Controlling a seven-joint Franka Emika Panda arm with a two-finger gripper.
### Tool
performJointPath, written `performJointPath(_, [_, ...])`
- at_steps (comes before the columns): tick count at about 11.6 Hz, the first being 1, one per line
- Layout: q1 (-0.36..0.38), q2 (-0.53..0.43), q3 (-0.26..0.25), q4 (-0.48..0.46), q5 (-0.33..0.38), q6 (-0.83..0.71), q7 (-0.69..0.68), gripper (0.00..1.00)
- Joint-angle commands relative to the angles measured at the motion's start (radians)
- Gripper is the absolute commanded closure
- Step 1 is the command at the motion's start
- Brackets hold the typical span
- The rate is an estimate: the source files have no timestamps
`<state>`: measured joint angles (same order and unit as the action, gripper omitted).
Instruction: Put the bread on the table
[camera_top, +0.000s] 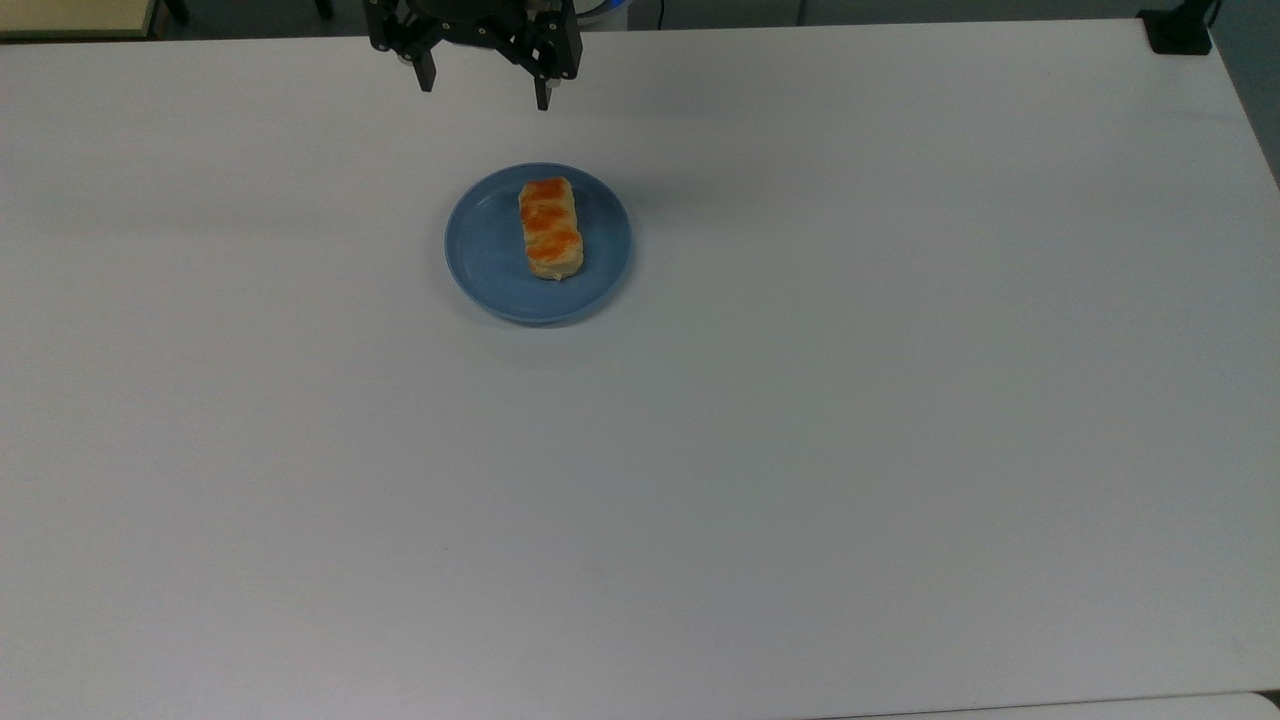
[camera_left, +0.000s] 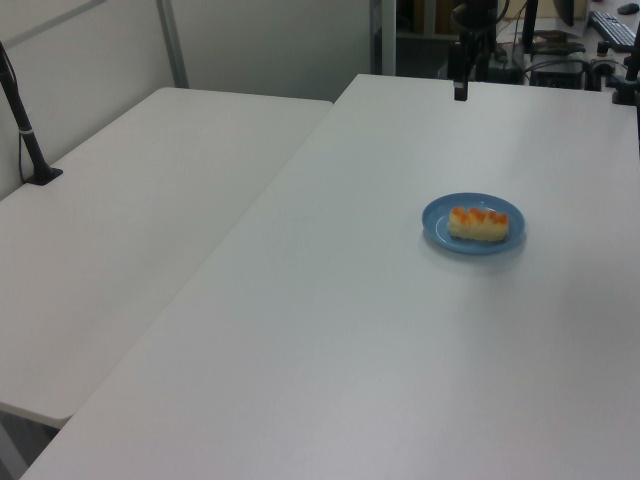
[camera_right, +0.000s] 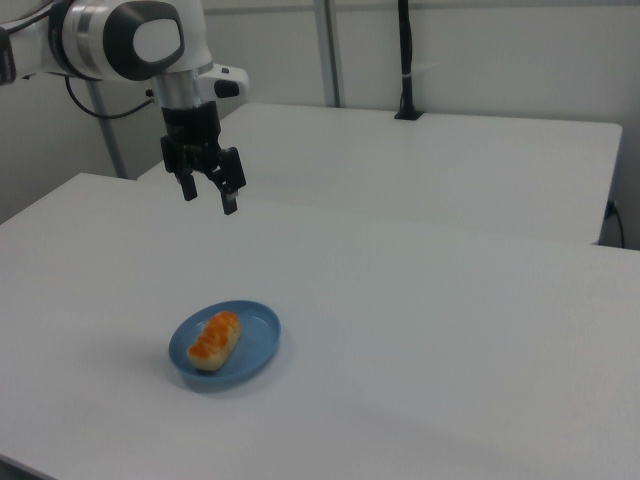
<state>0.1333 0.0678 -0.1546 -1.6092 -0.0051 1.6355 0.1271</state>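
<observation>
The desk (camera_top: 800, 450) has a plain white top that looks matt and smooth, with only soft, dull shading across it. The plate (camera_top: 485, 262) is blue and smooth with a faint sheen along its rim, like glazed ceramic or hard plastic, and the bread (camera_top: 550, 228) on it has pale tan, dull sides and three orange bumps on top that look slightly glossy. The claw (camera_right: 209, 196) is black and matt, like hard plastic or painted metal, and the arm shell (camera_right: 130, 40) above it is smooth, glossy white with dark grey round caps.

The arm (camera_right: 120, 40) hangs its gripper (camera_right: 209, 197) downward, fingers (camera_right: 229, 203) spread apart.
</observation>
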Motion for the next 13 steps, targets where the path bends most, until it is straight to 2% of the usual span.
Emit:
performJointPath(1, [-0.011, -0.005, 0.006, 0.000, 0.005, -0.016, -0.009, 0.00])
performJointPath(10, [-0.001, 0.004, 0.001, -0.003, 0.005, -0.022, -0.009, 0.00])
performJointPath(13, [0.005, 0.004, 0.007, -0.043, -0.004, -0.017, -0.039, 0.00])
